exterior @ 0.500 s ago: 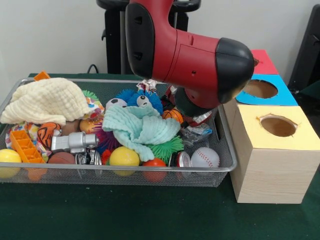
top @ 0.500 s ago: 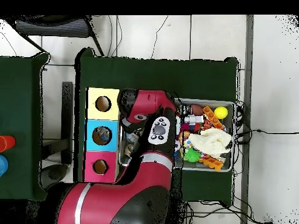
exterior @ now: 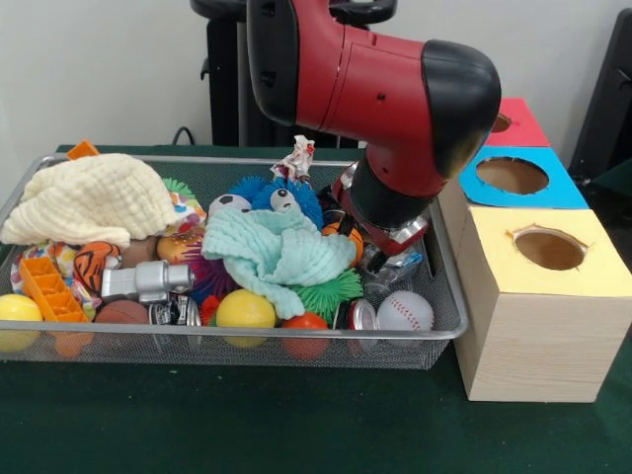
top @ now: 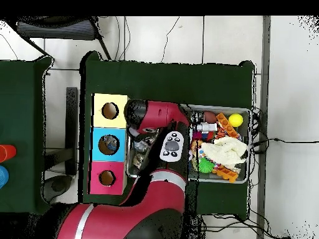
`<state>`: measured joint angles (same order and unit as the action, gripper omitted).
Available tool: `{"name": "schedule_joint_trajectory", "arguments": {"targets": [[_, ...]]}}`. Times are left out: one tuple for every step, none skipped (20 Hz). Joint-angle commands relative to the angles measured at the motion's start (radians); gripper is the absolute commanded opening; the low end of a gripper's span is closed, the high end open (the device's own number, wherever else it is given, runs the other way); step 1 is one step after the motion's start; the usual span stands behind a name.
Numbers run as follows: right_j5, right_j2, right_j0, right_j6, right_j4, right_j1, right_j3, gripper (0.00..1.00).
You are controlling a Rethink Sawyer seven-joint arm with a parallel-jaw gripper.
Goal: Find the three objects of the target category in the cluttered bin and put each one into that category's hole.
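1. The tool sits low in the right end of the wide silver wire-mesh bin, hidden under the red and black arm; whether it is parted or closed cannot be told.
2. A crumpled see-through plastic piece lies just beside it, above a white baseball.
3. The round hole in the red-topped wooden box lies beyond the bin's right end on the green table.

Arm shifted slightly; crumpled wrapper now uncovered
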<state>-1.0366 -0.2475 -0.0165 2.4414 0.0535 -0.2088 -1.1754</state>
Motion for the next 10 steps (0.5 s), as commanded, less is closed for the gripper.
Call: {"name": "schedule_joint_trajectory", "arguments": {"targets": [[0.174,0.115,0.006,0.113,0.059,-0.038,-0.147,1.00],[0.170,0.109,0.001,0.116,0.058,-0.041,-0.149,1.00],[0.169,0.106,-0.003,0.116,0.058,-0.041,-0.151,1.00],[0.173,0.105,-0.006,0.121,0.062,-0.034,-0.155,1.00],[0.176,0.103,-0.009,0.122,0.064,-0.032,-0.157,1.00],[0.185,0.104,-0.013,0.125,0.065,-0.025,-0.163,1.00],[0.179,0.101,-0.017,0.125,0.066,-0.024,-0.164,1.00],[0.166,0.098,-0.021,0.125,0.068,-0.027,-0.166,1.00],[0.160,0.096,-0.022,0.122,0.067,-0.025,-0.164,1.00],[0.139,0.092,-0.029,0.125,0.069,-0.030,-0.166,1.00]]}}
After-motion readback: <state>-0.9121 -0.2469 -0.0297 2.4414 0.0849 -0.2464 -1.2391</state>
